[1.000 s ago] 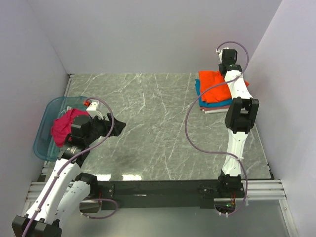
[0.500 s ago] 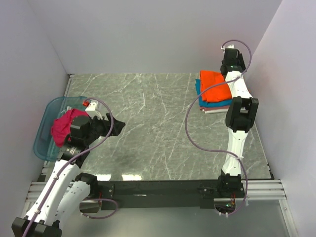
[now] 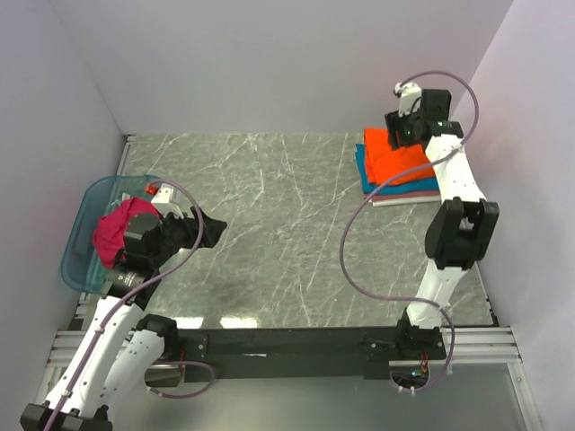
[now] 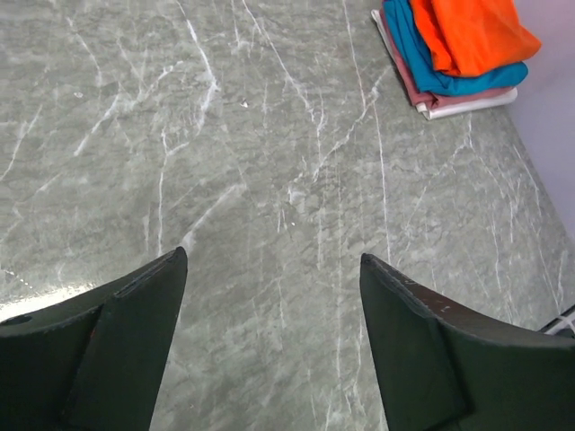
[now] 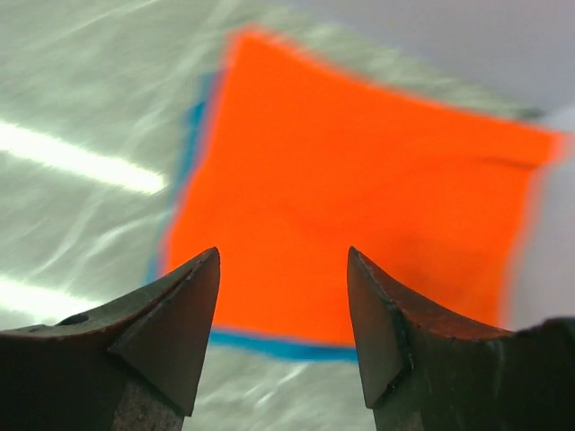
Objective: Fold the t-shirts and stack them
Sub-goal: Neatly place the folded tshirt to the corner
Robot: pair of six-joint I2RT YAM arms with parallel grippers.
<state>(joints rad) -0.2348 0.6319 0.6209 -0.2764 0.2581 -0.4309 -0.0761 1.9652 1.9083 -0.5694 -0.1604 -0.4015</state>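
A folded stack of t-shirts lies at the table's back right, with the bright orange t-shirt (image 3: 402,164) on top, a teal one (image 3: 367,176) under it, and pink and white edges at the bottom. My right gripper (image 3: 396,136) hovers open over the stack's far edge, holding nothing; its wrist view shows the orange t-shirt (image 5: 359,180) and a teal rim (image 5: 269,346) beneath the right gripper (image 5: 283,260). A crumpled magenta t-shirt (image 3: 115,230) sits in the tub. My left gripper (image 3: 214,232) is open above bare marble, left gripper (image 4: 272,269), far from the stack (image 4: 463,40).
The translucent blue tub (image 3: 79,260) stands at the left edge, beside the left arm. Walls close in on the left, back and right. A purple cable (image 3: 355,242) loops from the right arm over the table.
The right gripper opened, let go of the orange t-shirt and drew up and to the left, its elbow swinging right. The left arm barely moved.
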